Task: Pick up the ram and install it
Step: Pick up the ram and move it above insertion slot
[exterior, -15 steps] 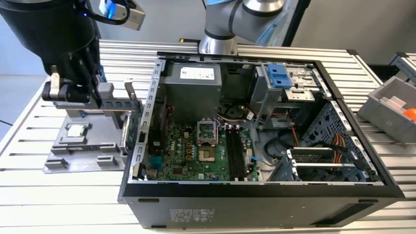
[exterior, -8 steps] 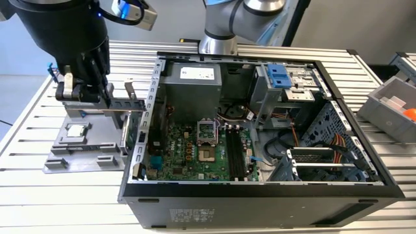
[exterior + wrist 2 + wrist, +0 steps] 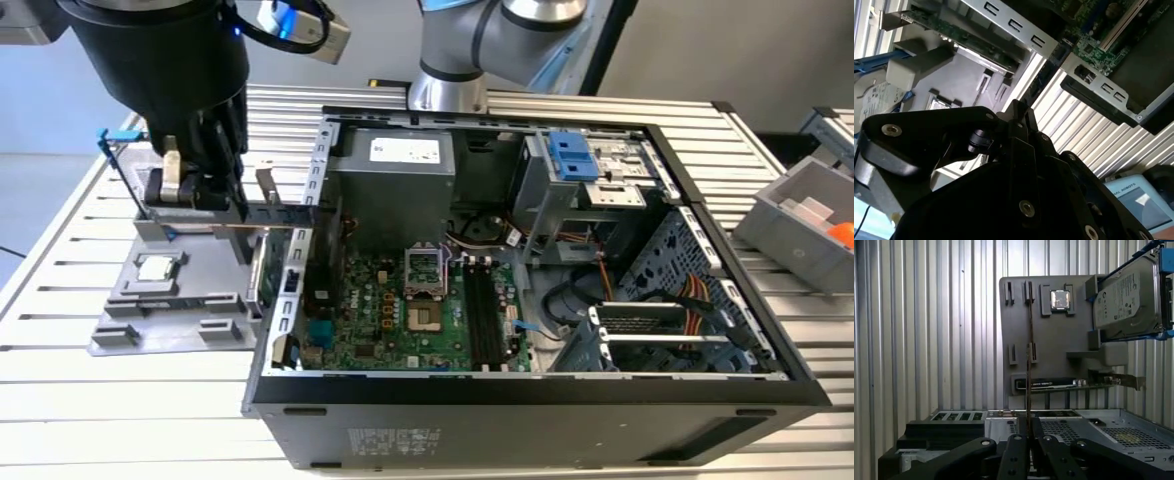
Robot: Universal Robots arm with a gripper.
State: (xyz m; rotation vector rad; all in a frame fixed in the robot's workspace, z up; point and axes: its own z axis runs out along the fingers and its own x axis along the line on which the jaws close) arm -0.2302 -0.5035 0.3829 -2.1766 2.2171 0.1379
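Observation:
My gripper [image 3: 198,205] hangs over the grey parts holder [image 3: 200,300] at the exterior view's left, outside the open computer case [image 3: 534,400]. It is shut on the ram [image 3: 267,226], a thin stick that reaches level toward the case wall. In the first wrist view the ram [image 3: 1029,355] shows edge-on as a narrow line running out from between the gripper [image 3: 1029,429] fingers, above the holder [image 3: 1019,325] and its slotted blocks. The motherboard's long black slots [image 3: 486,320] lie beside the processor socket [image 3: 424,270] inside the case.
On the holder sit a processor chip [image 3: 1060,299], a silver hard drive in a blue frame [image 3: 1126,297] and a green card with a metal bracket [image 3: 1069,385]. The case wall [image 3: 287,290] stands between holder and motherboard. A grey bin [image 3: 801,215] sits at the exterior view's right.

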